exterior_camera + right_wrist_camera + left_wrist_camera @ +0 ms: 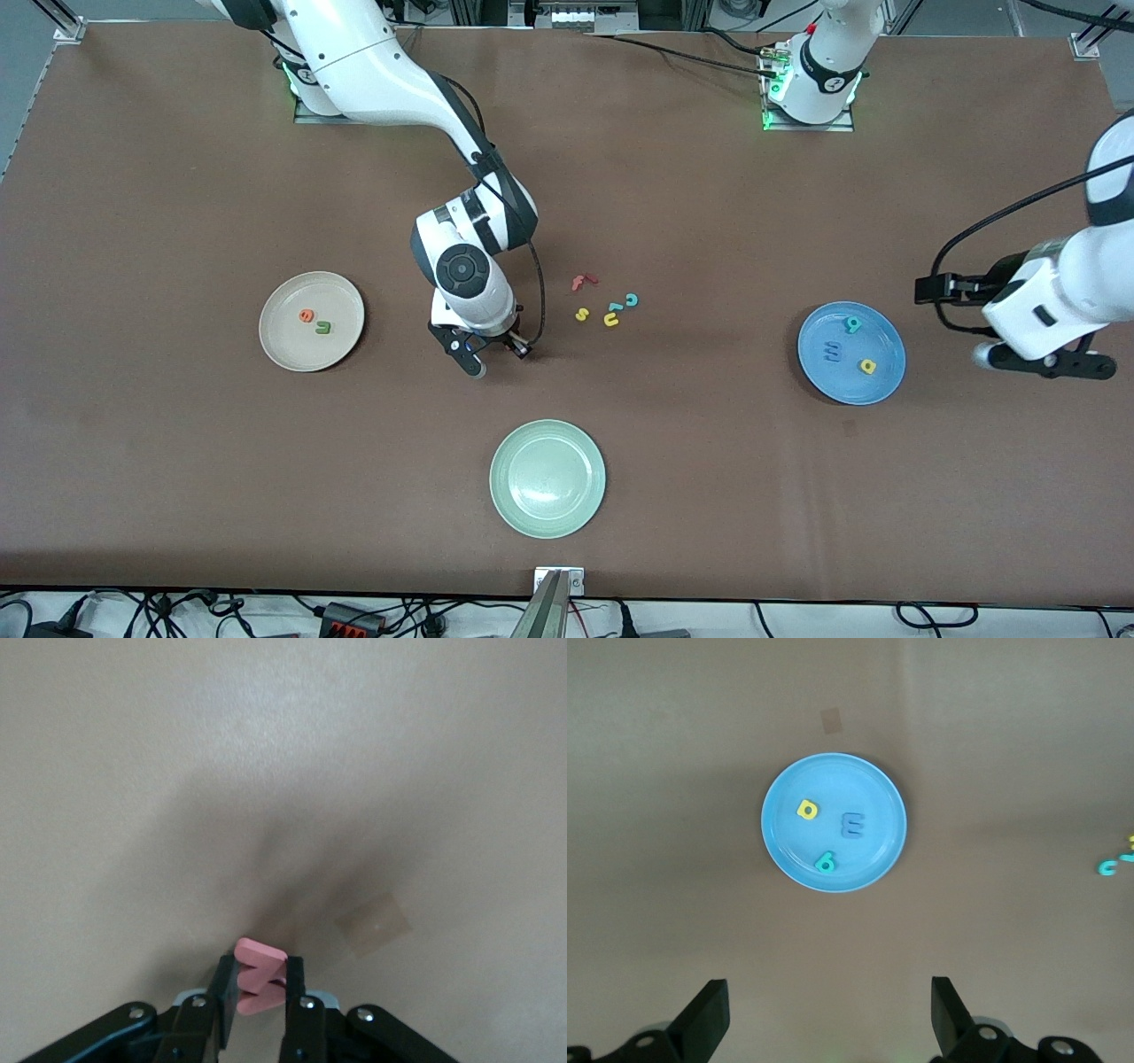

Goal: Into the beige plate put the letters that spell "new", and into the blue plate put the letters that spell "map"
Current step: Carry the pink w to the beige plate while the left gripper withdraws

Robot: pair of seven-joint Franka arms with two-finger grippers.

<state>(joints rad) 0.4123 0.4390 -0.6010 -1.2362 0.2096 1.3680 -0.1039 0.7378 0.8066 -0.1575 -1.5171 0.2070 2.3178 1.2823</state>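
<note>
My right gripper (483, 357) hangs over bare table between the beige plate (285, 347) and the loose letters, shut on the red-pink w (260, 953), which stands pinched between its jaws. An orange e (306, 315) and a green n (322, 329) lie in the beige plate. The blue plate (888, 344) holds a teal p (853, 324), a blue m (832, 351) and a yellow a (867, 365). In the left wrist view the blue plate (877, 797) shows with these three letters. My left gripper (1045, 359) moves high above the table near that plate, open and holding nothing.
A red f (583, 282), a yellow s (581, 314), a teal c (632, 300) and a yellow u (611, 320) lie loose mid-table. A pale green plate (547, 509) sits nearer the front camera. A small tape patch (373, 924) marks the table under my right gripper.
</note>
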